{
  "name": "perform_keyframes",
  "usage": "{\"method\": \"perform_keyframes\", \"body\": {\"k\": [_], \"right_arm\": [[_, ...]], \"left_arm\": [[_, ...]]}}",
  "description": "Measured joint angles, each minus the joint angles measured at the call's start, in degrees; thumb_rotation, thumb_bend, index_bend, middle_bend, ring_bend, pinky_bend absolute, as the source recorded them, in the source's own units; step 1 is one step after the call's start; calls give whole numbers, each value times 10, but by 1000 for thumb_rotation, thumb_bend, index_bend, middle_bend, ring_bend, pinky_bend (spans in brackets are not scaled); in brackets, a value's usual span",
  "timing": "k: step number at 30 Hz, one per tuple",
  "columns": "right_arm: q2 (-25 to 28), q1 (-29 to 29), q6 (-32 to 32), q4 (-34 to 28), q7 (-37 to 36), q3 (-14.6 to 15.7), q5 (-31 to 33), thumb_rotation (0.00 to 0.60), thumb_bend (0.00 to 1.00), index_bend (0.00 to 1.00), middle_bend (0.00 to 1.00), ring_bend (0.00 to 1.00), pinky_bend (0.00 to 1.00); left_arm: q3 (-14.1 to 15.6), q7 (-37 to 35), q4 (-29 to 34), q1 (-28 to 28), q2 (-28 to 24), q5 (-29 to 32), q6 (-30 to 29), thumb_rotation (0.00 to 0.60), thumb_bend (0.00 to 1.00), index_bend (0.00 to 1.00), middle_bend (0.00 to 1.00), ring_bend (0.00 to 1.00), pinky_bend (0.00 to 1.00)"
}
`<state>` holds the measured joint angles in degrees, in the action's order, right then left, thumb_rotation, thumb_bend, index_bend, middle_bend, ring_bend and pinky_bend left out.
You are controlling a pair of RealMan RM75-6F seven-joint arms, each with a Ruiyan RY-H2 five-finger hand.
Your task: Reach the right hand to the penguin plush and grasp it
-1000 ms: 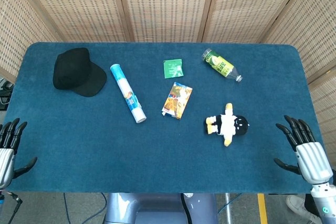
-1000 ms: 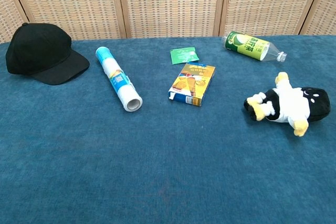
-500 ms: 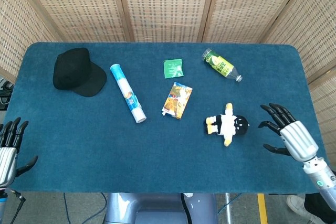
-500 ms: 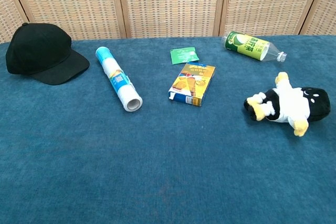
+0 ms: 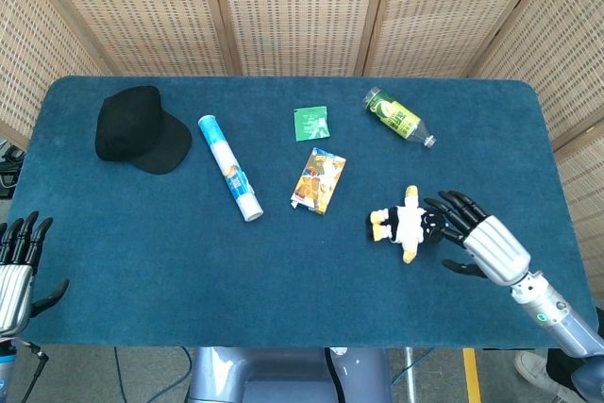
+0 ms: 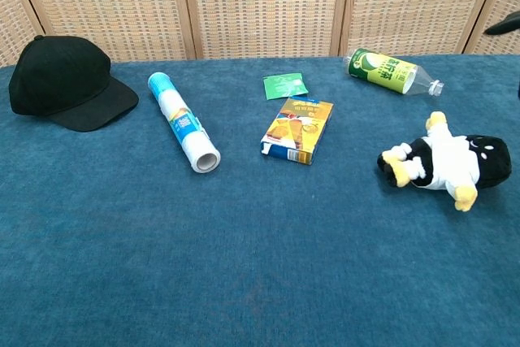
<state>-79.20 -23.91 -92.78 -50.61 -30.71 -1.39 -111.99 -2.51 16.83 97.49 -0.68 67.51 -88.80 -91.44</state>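
Note:
The black, white and yellow penguin plush (image 5: 406, 224) lies on its back on the blue table, right of centre; the chest view shows the plush (image 6: 447, 162) at its right edge. My right hand (image 5: 475, 239) hovers just right of the plush with fingers spread, the fingertips (image 5: 441, 214) over its black head, gripping nothing. In the chest view only a dark fingertip (image 6: 502, 25) of that hand shows at the upper right edge. My left hand (image 5: 15, 266) stays at the table's near left edge, fingers spread and empty.
A snack box (image 5: 318, 179) lies left of the plush, with a green packet (image 5: 310, 123) behind it. A green bottle (image 5: 397, 117) lies at the back right. A white tube (image 5: 229, 167) and a black cap (image 5: 139, 128) lie on the left.
My right hand has moved left from the table's near right edge until its fingertips are over the plush's head. The plush and my left hand have not moved.

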Motion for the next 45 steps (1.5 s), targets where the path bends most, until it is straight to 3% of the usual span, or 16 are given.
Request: {"method": "perform_keyframes", "body": {"k": [45], "right_arm": [[-128,-66,47,180,21,82,5,600,229,480,186,0,146]], "left_arm": [[-1,3,-10,-3,10,8,3,600,241,0,0,0,0]]}}
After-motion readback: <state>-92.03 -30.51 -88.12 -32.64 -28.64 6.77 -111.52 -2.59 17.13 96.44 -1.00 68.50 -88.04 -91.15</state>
